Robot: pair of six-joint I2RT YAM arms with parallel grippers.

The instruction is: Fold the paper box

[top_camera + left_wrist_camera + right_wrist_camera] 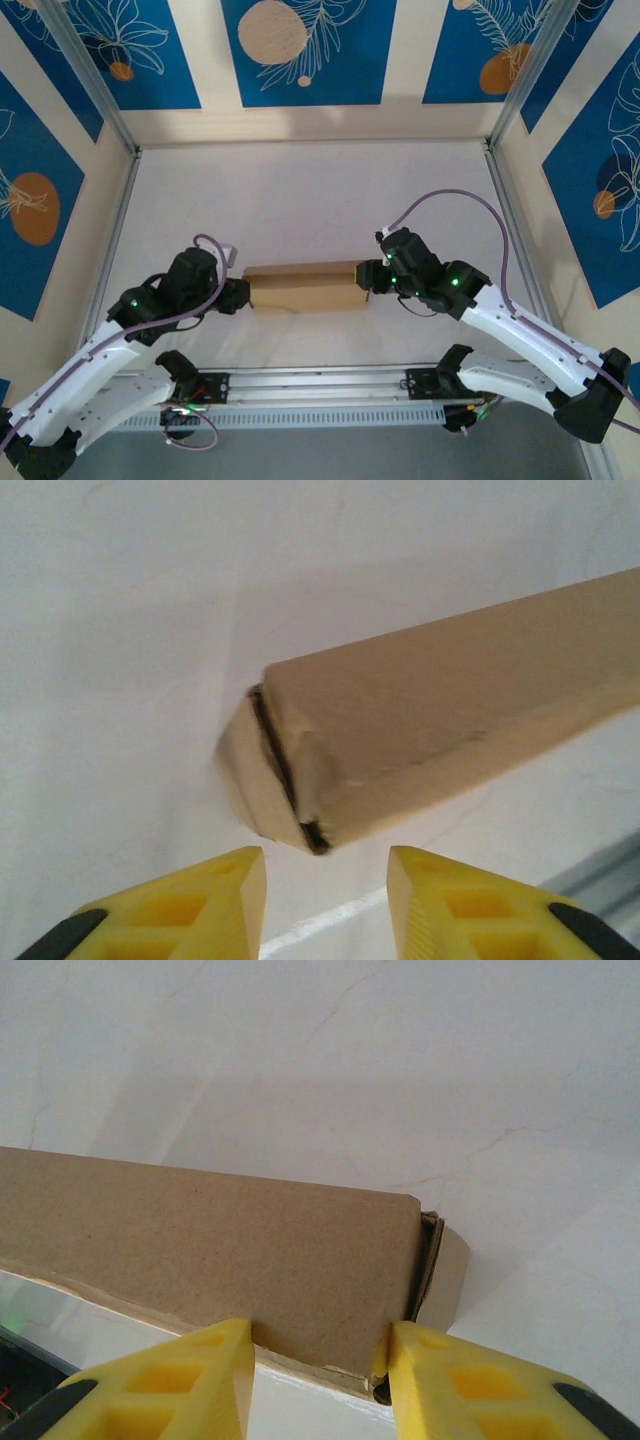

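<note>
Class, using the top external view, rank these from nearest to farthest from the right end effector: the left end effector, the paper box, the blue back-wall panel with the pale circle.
From the right end effector:
1. paper box: directly at its fingers, on its left.
2. left end effector: at the box's other end.
3. blue back-wall panel: beyond the table, centre.

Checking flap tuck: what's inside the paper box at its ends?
The paper box is closed. Left end shows a dark slit between layers; right end shows stacked flap edges. The interior is covered by the top panel.
</note>
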